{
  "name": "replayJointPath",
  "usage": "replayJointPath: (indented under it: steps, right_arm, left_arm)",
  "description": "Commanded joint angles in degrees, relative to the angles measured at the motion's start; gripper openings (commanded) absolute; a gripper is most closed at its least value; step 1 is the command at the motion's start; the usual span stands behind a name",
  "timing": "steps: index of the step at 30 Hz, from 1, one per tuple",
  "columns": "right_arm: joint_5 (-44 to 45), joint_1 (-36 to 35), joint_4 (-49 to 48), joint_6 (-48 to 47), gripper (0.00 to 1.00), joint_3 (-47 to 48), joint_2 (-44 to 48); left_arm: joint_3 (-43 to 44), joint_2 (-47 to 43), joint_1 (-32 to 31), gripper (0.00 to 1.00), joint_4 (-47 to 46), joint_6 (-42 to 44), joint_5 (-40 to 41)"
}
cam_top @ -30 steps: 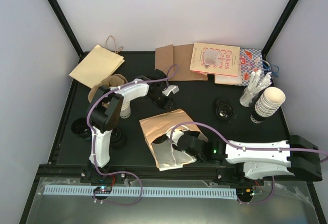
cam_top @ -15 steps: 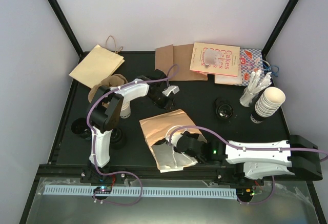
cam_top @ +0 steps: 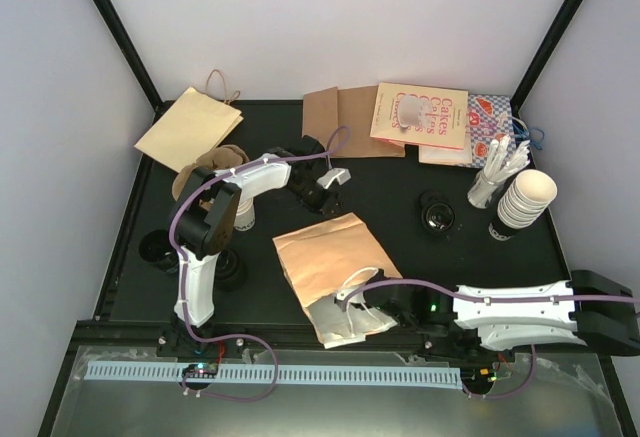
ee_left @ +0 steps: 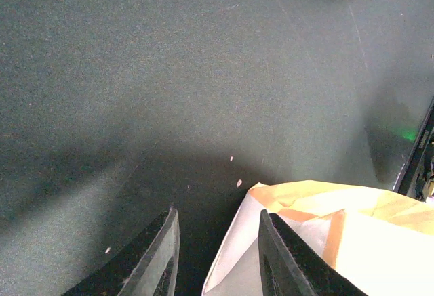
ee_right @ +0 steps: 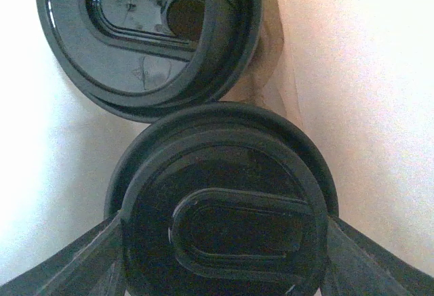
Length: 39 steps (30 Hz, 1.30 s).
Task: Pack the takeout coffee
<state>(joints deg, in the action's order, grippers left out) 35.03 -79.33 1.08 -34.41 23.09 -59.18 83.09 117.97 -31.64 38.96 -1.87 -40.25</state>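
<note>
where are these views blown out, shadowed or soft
Right wrist: the paper bag blows out to near white around the glossy upper lid and lower lid, both slightly soft. Left wrist: bag glares bottom right; a broad soft shadow crosses the table. Top external: even light, sharp.

Inside the paper bag (cam_top: 330, 257) another black lid (ee_right: 149, 32) blocks the right claw (ee_right: 224, 225) and its cup (ee_right: 224, 167); the bag's pale paper lies behind both lids

My left gripper (ee_left: 217, 223) hung parted and empty, while my low-stretched right gripper (ee_right: 225, 221) clasped the takeout coffee (ee_right: 224, 154).
</note>
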Motion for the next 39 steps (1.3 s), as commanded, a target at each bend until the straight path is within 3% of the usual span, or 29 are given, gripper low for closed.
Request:
replayJointPath:
  steps: [1,10,28,32,39]
  right_arm:
    - [2.7,2.5,-1.8,-10.1,0.48,-3.5,-1.5]
    - [2.3,7.2,-5.8,-19.5,0.45,-0.8,-1.5]
    - [2.3,12.2,1.8,-28.0,0.45,5.9,-3.1]
    - [-2.3,12.3,11.9,-21.2,0.45,11.4,-3.4]
    - [-5.4,12.3,22.4,-15.1,0.44,17.8,-4.6]
  left_arm:
    - [0.1,1.3,-1.9,0.34,4.8,2.5,-4.5]
    - [1.0,2.2,-2.6,0.32,6.7,3.6,-5.2]
    - [3.5,6.1,-2.3,0.30,8.8,1.9,-8.6]
    - [4.2,4.7,-1.5,0.37,7.1,0.1,-7.7]
    - [12.0,2.2,1.1,0.63,7.8,-1.7,-3.6]
